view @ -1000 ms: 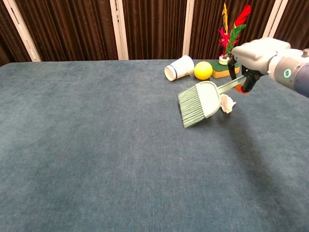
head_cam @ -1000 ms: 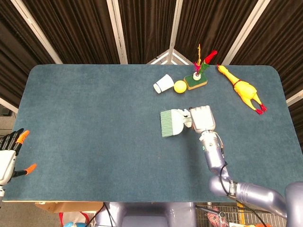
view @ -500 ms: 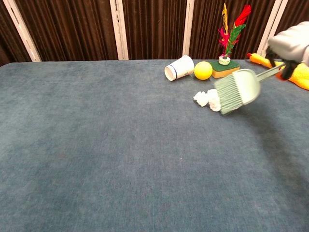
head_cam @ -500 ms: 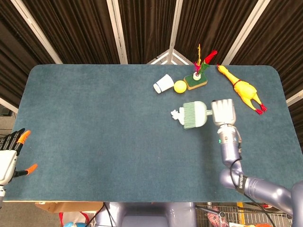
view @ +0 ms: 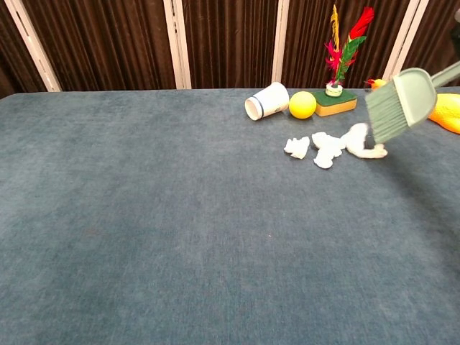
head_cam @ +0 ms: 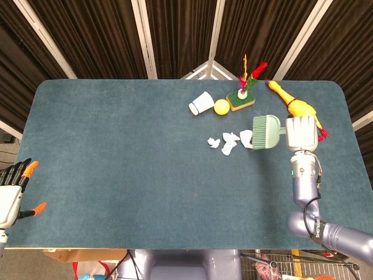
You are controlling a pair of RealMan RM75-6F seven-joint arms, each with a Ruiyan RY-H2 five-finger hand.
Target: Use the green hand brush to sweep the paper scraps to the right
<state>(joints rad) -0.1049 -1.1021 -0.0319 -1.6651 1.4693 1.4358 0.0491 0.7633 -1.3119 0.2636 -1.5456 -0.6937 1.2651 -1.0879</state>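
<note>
My right hand [head_cam: 301, 132] grips the handle of the green hand brush [head_cam: 266, 132], whose bristles point left. In the chest view the green hand brush [view: 397, 103] hangs at the right edge, its bristles touching the rightmost scrap; the hand itself is out of that frame. Several white paper scraps [head_cam: 228, 142] lie in a loose row just left of the bristles, also the paper scraps [view: 329, 146]. My left hand [head_cam: 13, 191] hangs open off the table's left edge, far from everything.
Behind the scraps lie a tipped paper cup [head_cam: 201, 103], a yellow ball [head_cam: 221, 107] and a green sponge with a feathered ornament [head_cam: 241, 98]. A rubber chicken [head_cam: 297, 108] lies just behind my right hand. Blue table [head_cam: 116, 163] stretches wide to the left.
My right hand has carried the brush steadily to the right, from mid-table to near the chicken. The scraps, earlier bunched under the bristles, now lie spread out left of the brush.
</note>
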